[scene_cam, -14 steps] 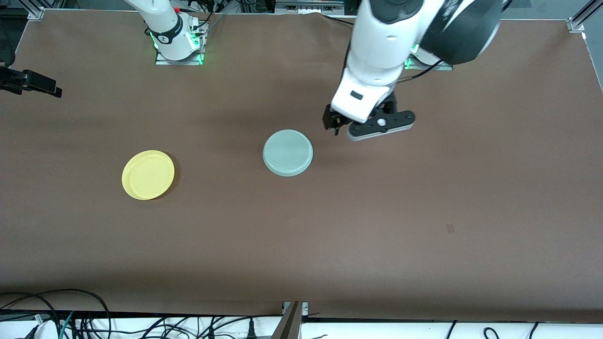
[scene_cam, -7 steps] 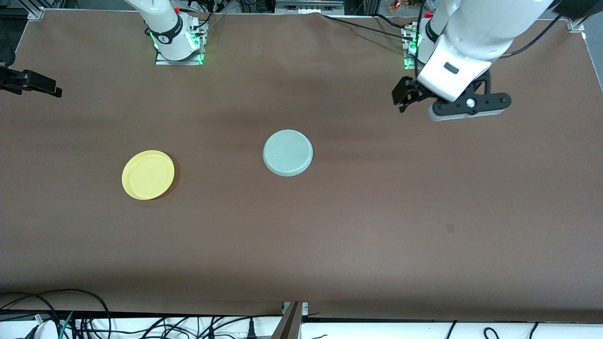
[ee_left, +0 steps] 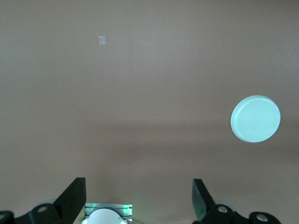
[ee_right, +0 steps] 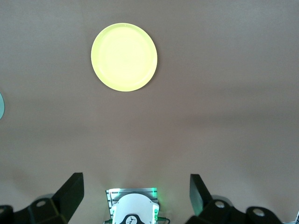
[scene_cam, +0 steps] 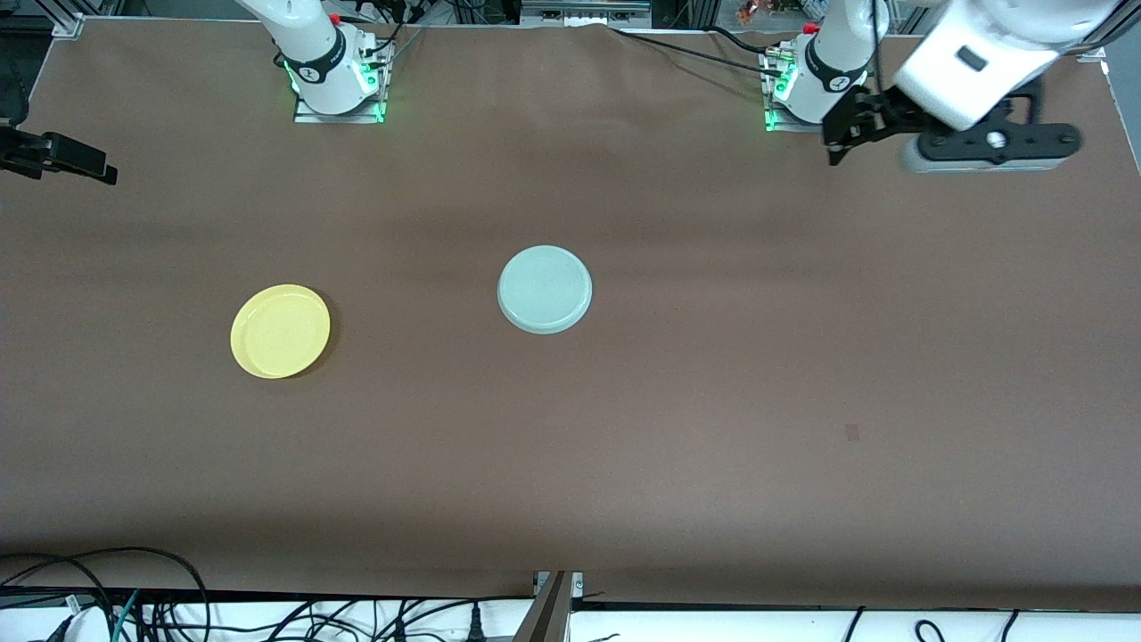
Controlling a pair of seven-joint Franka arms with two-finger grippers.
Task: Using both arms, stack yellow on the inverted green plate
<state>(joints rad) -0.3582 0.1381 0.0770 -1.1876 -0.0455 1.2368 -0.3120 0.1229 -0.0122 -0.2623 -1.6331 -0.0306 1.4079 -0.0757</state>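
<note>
The yellow plate [scene_cam: 280, 331] is showing a bright, even lemon yellow — plain, no pattern, its rim reading slightly paler in the right wrist view [ee_right: 124, 57]. The green plate [scene_cam: 545, 289] is showing a pale mint, almost grey-white, its upturned face unmarked [ee_left: 255, 118]. The table [scene_cam: 713, 401] is wearing a uniform matte brown cover with one small darker patch [scene_cam: 852, 432]. Both arms are showing white shells with dark grey joints — the left gripper [ee_left: 138, 198] and right gripper [ee_right: 135, 193] are showing black fingers, and green lights are glowing at both bases.
</note>
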